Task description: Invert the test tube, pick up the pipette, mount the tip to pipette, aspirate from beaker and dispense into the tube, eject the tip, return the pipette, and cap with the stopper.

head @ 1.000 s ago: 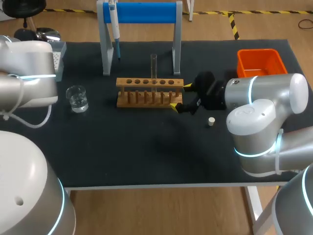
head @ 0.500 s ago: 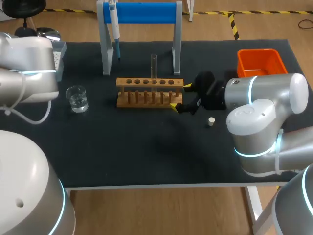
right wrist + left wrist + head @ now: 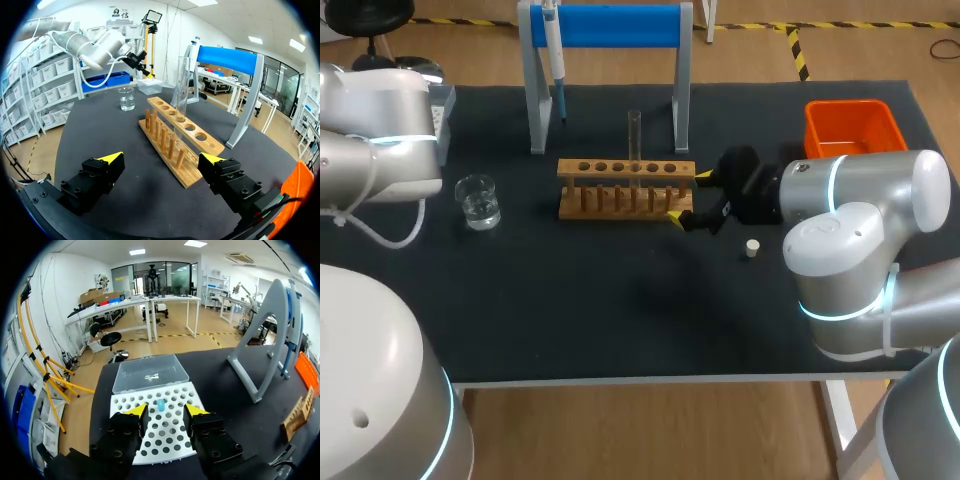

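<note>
Your left gripper (image 3: 162, 411) has its jaws apart by a moderate gap and grips nothing. It hangs over the white tip rack (image 3: 170, 439), and a single blue tip (image 3: 161, 405) standing in the rack shows in the gap, clear of both fingers. The rack's clear lid (image 3: 150, 372) lies just ahead of it. Your right gripper (image 3: 165, 160) is spread wide and low over the table (image 3: 620, 310), with the near end of the wooden tube rack (image 3: 175, 145) lying between the fingers. Neither yellow tip appears to touch the wood. The test tube (image 3: 182, 85) stands upright in one of the rack's middle holes, well ahead of those fingers. Past the rack's far end sits the beaker (image 3: 127, 98), holding a little clear liquid. On the dark cloth, the stopper (image 3: 751, 248) lies by itself just beside your right arm's wrist, near the tube rack's right end. The orange bin (image 3: 850, 125) sits at the back right corner. The pipette (image 3: 552, 45) hangs on the left post of the blue-topped stand (image 3: 610, 25), behind the tube rack.
</note>
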You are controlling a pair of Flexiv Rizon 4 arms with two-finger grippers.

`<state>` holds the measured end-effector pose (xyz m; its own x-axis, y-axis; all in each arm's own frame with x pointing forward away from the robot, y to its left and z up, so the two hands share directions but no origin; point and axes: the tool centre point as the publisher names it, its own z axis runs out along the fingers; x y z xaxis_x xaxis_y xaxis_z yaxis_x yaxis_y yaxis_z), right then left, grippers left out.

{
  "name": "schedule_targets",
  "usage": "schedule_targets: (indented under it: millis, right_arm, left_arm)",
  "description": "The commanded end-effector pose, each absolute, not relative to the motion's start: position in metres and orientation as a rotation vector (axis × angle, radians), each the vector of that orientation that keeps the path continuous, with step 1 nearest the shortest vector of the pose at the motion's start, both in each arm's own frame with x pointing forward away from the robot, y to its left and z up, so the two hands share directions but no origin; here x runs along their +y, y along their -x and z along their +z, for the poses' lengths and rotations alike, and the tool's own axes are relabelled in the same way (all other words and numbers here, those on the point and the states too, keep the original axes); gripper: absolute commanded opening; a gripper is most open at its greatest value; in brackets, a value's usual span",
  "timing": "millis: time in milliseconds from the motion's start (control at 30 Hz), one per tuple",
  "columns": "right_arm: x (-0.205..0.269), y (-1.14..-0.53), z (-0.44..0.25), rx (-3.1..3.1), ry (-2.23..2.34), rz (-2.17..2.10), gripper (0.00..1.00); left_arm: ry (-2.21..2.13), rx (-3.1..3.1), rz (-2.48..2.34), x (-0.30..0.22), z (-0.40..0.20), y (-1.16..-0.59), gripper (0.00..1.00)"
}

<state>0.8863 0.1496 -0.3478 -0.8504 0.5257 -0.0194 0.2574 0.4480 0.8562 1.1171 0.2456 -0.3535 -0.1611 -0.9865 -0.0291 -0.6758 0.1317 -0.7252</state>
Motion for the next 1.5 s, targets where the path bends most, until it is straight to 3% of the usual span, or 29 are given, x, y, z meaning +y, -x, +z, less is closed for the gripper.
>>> schedule_targets:
  millis: [33,1500]
  right_arm:
    - [0.149,-0.886,-0.348,2.420,-0.674,1.358,1.00]
    - [0.149,-0.886,-0.348,2.420,-0.674,1.358,1.00]
  left_arm:
    - [1.599,1.911,-0.783,0.247,-0.357,-1.125,0.41]
    - [1.608,1.936,-0.766,0.247,-0.369,-1.140,0.40]
